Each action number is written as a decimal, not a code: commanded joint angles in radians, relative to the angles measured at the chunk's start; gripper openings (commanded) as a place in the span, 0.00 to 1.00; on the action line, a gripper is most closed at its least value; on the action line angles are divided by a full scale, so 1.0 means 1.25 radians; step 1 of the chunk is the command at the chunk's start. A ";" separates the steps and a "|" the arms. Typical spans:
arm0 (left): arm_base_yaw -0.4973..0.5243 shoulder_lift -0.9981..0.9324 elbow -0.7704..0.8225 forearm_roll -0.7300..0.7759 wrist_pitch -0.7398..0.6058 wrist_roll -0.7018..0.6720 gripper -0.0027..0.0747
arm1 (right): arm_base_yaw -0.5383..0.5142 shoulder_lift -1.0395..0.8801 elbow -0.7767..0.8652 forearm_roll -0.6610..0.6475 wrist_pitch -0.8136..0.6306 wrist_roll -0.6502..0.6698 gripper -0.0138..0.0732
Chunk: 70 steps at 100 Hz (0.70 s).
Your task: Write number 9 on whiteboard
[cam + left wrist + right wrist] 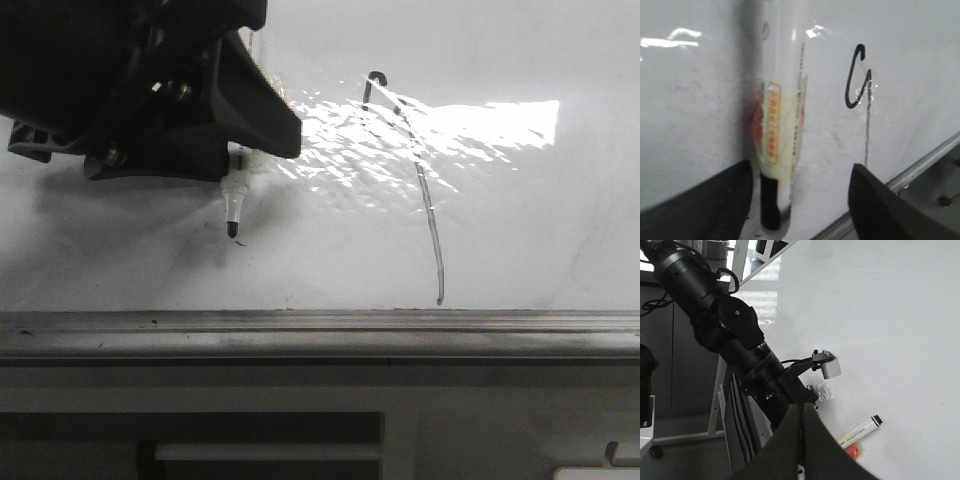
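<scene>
between my left gripper (pixel 800 200) fingers sits the marker pen (pixel 777 125), barrel running along the gripper axis, black tip (pixel 233 228) pointing out past the fingers. the two dark pads are spread wide in the left wrist view with gaps either side of the barrel, so i cannot tell whether they pinch it or it is held further back. off to the side of the tip, well apart, is the number 9 (pixel 425 190) on the whiteboard (pixel 560 230): small hook on top, long slightly curved tail running down toward the grey rail (pixel 320 322), loop not closed, so i judge it unfinished. tip looks just above or barely at the board; contact not clear.

handling: pen is light, stiff plastic, smooth and slippery, best held mid barrel around the orange label (pixel 771 125) so it does not pivot under pressure. board is glossy with wrinkled film, slick, so the tip should slide easily but may skip over wrinkles; light pressure only.

pose: left arm comes in low over the board with the wrist tilted and the pen lying flat along the surface. right gripper (pixel 801 440) hangs back above the board, fingers pressed together, holding nothing, looking across at the left arm (pixel 740 350).
</scene>
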 commanded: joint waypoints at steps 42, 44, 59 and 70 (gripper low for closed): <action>0.021 -0.104 -0.001 0.002 -0.166 0.006 0.76 | -0.004 -0.004 -0.020 0.003 -0.078 0.003 0.09; 0.021 -0.118 -0.001 0.007 -0.164 0.006 0.76 | -0.004 -0.005 -0.020 0.003 -0.078 0.003 0.09; 0.021 -0.224 -0.001 0.035 -0.110 0.006 0.63 | -0.007 -0.019 -0.020 0.003 -0.078 0.003 0.09; 0.021 -0.295 -0.001 0.085 -0.065 0.006 0.47 | -0.007 -0.036 -0.020 0.001 -0.066 0.003 0.09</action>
